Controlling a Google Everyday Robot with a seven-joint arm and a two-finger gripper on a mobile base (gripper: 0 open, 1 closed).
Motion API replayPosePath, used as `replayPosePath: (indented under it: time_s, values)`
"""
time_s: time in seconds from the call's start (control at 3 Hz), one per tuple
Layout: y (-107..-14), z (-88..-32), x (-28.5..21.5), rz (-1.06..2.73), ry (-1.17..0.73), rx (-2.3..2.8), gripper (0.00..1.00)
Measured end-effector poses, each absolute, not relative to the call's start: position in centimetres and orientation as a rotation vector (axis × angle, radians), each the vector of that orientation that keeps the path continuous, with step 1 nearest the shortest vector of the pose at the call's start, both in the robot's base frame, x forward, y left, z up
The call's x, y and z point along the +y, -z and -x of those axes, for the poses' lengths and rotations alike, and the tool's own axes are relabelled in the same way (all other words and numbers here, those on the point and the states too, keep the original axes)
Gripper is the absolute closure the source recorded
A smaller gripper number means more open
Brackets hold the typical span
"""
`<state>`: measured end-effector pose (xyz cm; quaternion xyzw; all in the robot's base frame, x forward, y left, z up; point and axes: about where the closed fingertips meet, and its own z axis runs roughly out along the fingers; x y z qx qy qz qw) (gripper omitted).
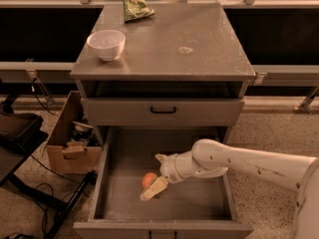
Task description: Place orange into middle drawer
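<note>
Already the orange (148, 179) rests on the floor of the pulled-out middle drawer (199, 203), left of centre. The gripper (156, 174) is down inside the drawer, fingers spread wide with one just beside the fruit, not clamping it. Placement looks done; judging from this, only lifting the arm clear is left.

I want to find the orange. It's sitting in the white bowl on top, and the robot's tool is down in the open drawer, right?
Not quite. The camera view shows the orange lying on the floor of the open drawer, right beside the tool, not in the white bowl on top. The tool is down in the open drawer, as you said.
</note>
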<state>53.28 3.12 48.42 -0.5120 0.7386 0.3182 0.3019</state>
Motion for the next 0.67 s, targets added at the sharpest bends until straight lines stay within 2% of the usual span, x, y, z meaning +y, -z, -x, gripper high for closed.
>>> replayPosePath:
  time_s: [0.33,0.67]
  values:
    - [-56.5,-49.9,0.3,1.438,-0.826,2.026,0.00]
    - [-63.2,-49.7,-1.8,1.470,-0.755,2.069,0.00]
